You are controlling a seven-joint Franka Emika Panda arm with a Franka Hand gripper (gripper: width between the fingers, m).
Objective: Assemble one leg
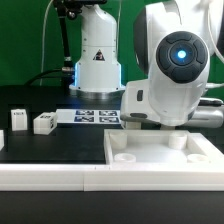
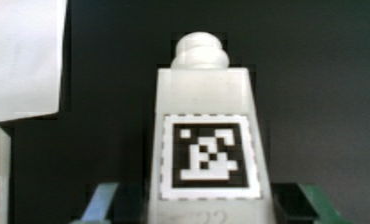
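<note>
In the wrist view a white leg with a black-and-white square tag on its face and a rounded peg at its far end fills the middle. It sits between my gripper fingers, one finger on each side of its near end. The gripper is shut on it. Behind the leg are the black table and a white part. In the exterior view the arm's bulky wrist hides the gripper and the held leg. It hangs just behind the large white tray-like part.
Two more small white legs stand on the black table at the exterior view's left. The marker board lies behind them near the robot base. The tray has round sockets.
</note>
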